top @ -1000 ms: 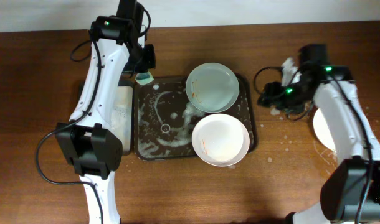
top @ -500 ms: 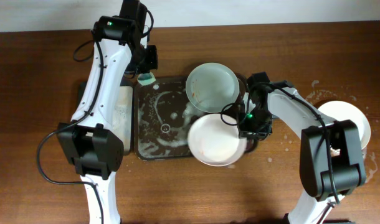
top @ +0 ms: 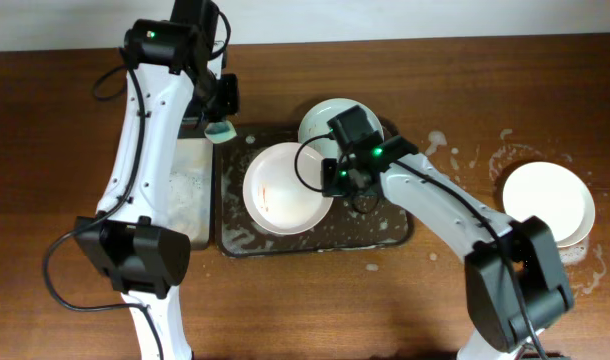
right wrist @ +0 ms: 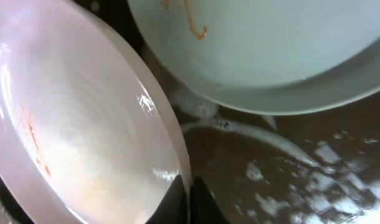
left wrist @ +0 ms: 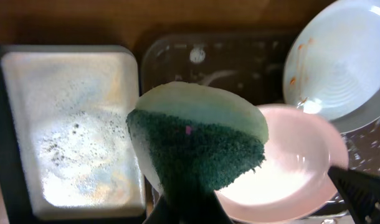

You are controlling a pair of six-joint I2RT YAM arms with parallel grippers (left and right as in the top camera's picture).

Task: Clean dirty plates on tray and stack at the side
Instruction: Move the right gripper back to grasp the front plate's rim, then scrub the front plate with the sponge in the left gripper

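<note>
Smeared white plate (top: pixel 285 188) + blue-green plate (top: pixel 335 122) on sudsy brown tray (top: pixel 237 232); 2nd white plate (top: pixel 547 198) off-tray, R.

No readable text, label, brand name, number or sign appears in any of the three views.
</note>
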